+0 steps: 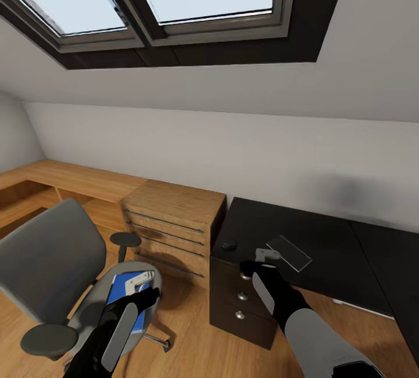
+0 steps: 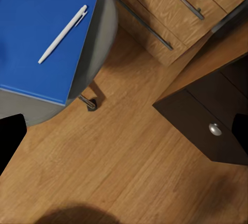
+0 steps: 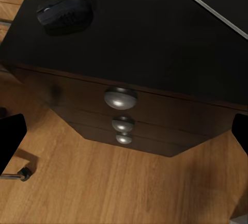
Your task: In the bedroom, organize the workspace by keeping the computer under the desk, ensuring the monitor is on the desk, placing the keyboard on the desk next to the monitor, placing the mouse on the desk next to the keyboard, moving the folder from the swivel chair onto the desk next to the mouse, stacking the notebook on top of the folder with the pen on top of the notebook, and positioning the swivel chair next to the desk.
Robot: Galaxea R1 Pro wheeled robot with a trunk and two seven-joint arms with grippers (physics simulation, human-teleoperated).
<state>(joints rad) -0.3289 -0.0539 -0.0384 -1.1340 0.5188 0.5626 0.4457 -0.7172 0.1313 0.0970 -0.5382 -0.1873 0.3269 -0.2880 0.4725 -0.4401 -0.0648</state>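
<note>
While the folder lies flat on the swivel chair seat with the pen resting on it, the left gripper hovers just above, nearer than the right gripper over the counter edge; both sets of fingers look spread open, empty.

Light-wood dresser, perhaps four-drawered
</note>
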